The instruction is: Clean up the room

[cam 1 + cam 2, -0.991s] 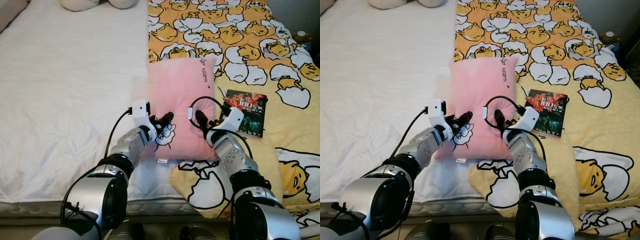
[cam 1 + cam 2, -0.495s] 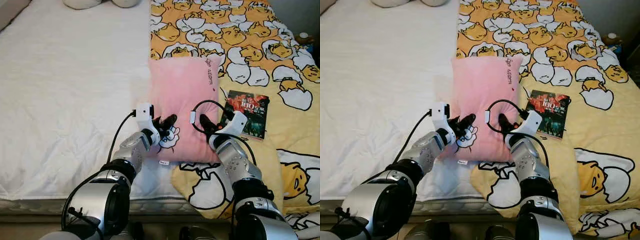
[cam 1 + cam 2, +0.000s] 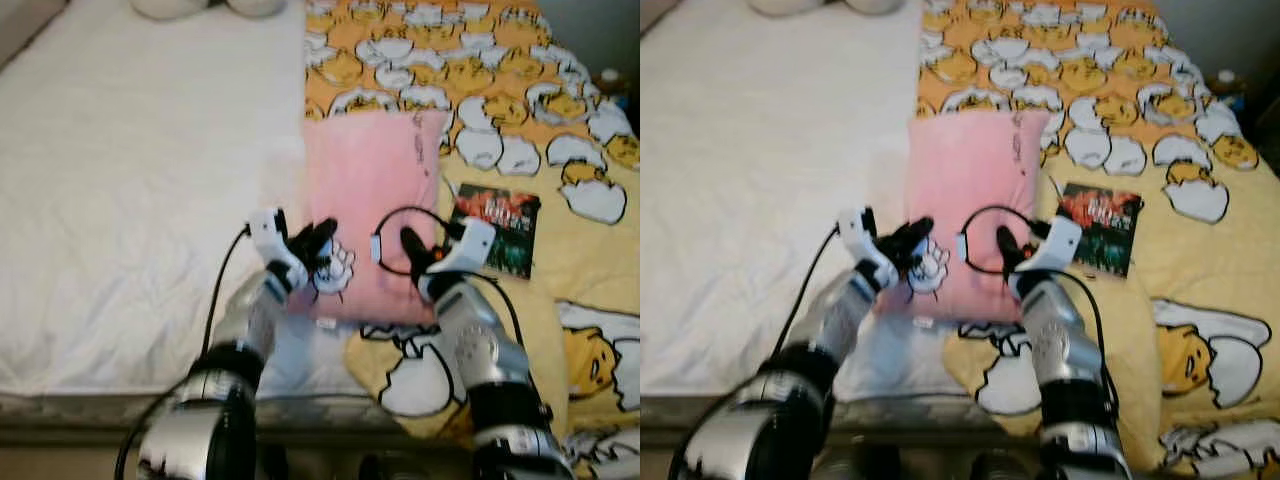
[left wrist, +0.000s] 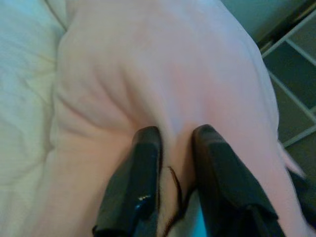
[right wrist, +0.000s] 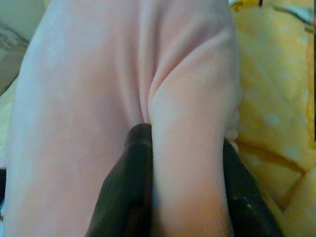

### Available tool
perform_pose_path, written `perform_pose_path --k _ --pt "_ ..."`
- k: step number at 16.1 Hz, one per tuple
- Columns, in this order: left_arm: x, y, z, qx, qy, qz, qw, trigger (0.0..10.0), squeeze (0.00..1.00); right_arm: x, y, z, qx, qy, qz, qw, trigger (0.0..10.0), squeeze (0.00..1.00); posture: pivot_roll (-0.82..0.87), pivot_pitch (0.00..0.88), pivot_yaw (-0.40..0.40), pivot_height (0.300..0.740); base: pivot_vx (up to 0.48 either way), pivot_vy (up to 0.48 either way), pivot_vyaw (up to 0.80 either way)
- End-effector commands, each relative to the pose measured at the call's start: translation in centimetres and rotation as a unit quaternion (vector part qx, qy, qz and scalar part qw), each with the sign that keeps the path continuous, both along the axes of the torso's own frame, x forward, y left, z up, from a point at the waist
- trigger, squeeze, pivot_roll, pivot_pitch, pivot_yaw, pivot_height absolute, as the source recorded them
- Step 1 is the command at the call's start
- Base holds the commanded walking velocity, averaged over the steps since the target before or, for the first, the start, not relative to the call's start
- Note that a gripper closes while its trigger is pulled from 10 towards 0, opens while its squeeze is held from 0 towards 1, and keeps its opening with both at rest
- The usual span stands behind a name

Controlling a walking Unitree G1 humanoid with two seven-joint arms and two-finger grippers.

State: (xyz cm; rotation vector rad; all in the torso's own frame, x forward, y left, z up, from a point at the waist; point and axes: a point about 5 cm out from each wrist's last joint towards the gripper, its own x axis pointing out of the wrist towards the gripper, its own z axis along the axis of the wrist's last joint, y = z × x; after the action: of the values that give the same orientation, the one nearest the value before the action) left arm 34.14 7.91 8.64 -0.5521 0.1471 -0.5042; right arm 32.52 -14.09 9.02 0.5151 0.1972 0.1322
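**Q:** Where is the pillow?

**A:** A pink pillow (image 3: 368, 200) lies on a bed, straddling the line between a white sheet (image 3: 130, 180) on the robot's left and a yellow blanket (image 3: 500, 90) printed with cartoon eggs on its right. Its long side runs away from the robot. A small cartoon print (image 3: 333, 268) sits at its near left corner.

**Q:** What are the robot's arms doing?

**A:** Both silver arms reach forward to the pillow's near end. The left gripper (image 4: 170, 148) is at the near left corner, right by the print. In the left wrist view its two black fingers (image 4: 136, 177) press into the pink fabric with a narrow fold pinched between them, so it is clenched on the pillow. The right gripper (image 5: 185, 143) is at the near right edge. In the right wrist view a thick ridge of pink fabric bulges up between its fingers (image 5: 131, 173), so it too is grasping the pillow (the head views are motion-blurred, so the wrist views tell this best).

**Q:** Anything else nearby?

**A:** A dark book (image 3: 495, 228) with a red-toned cover lies flat on the yellow blanket, just beside the pillow's right edge and close to the right gripper. Pale cushions (image 3: 200, 6) are partly visible at the far end of the bed.
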Motion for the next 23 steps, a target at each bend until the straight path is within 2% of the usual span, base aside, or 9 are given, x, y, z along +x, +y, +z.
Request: perform_pose_path --k 1,6,9,13,14,17,19,21,23 --pt "-0.1 -1.0 0.7 0.028 -0.018 -0.021 0.999 0.0 0.00 0.2 0.7 1.0 -0.018 -0.027 0.019 0.999 0.0 0.00 -0.08 0.008 -0.009 0.740 0.000 0.000 0.00" --pt "-0.1 2.2 4.7 0.054 -0.097 0.050 0.993 0.0 0.00 1.4 0.8 4.5 -0.021 -0.097 0.010 0.995 0.0 0.00 -0.06 0.000 -0.010 0.740 0.000 0.000 0.00" --pt "0.2 4.6 7.4 0.127 -0.155 0.083 0.976 0.0 0.00 2.0 0.6 5.7 -0.008 -0.117 -0.003 0.993 0.0 0.00 -0.04 0.000 -0.007 0.740 0.000 0.000 0.00" --pt "-0.1 5.0 6.1 0.152 -0.116 0.091 0.977 0.0 0.00 1.7 0.7 4.3 -0.031 -0.097 -0.007 0.995 0.0 0.00 -0.04 0.000 -0.003 0.740 0.000 0.000 0.00" --pt "-0.3 4.6 5.0 0.160 -0.088 0.088 0.979 10.0 0.00 1.3 0.5 3.5 -0.042 -0.087 -0.008 0.995 0.0 0.00 -0.04 0.000 0.000 0.740 0.000 0.000 0.00" --pt "-1.0 3.6 2.9 0.140 -0.032 0.079 0.986 10.0 0.00 -0.1 -1.0 0.7 -0.107 -0.046 -0.033 0.993 0.0 0.00 -0.05 0.000 0.004 0.740 0.000 0.000 0.00" --pt "-1.2 3.1 2.5 0.140 -0.026 0.072 0.987 10.0 0.00 -1.5 -3.1 -1.7 -0.163 0.009 -0.080 0.983 0.0 0.00 -0.06 0.000 0.005 0.740 0.000 0.000 0.00" --pt "-0.9 2.5 2.4 0.142 -0.022 0.063 0.988 10.0 0.00 -3.0 -3.7 -3.3 -0.172 0.047 -0.097 0.979 0.0 0.00 -0.07 0.001 0.011 0.740 0.000 0.000 0.00" --pt "-0.3 1.9 1.8 0.122 -0.002 0.052 0.991 10.0 0.00 -2.9 -3.0 -3.4 -0.142 0.048 -0.087 0.985 0.0 0.00 -0.07 0.012 0.011 0.740 0.000 0.000 0.00"
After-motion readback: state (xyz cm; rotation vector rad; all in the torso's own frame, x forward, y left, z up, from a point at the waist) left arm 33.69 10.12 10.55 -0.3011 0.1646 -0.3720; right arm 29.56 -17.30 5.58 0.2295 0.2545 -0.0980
